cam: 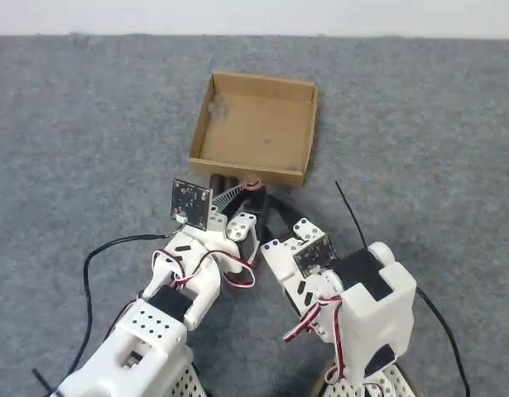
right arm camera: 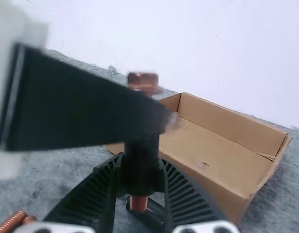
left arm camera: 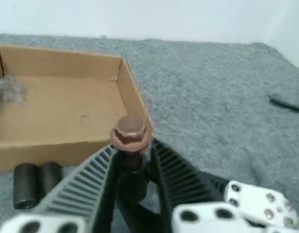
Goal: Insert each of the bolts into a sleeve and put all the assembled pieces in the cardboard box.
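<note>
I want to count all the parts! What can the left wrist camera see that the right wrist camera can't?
Only the left wrist view: two spare sleeves on the carpet beside the cardboard box. Only the right wrist view: two loose bolts on the carpet, and the held bolt's threaded tip poking out under its sleeve. Both: the box, and that copper-headed bolt standing in its black sleeve.

Matt brown cardboard in box (cam: 254,132); coppery metal, dull sheen, on bolt (left arm camera: 131,132); smooth matt black sleeve (right arm camera: 141,165); rough, coarse-fibred grey carpet (cam: 420,124); smooth white plastic arm housings (cam: 378,306).
</note>
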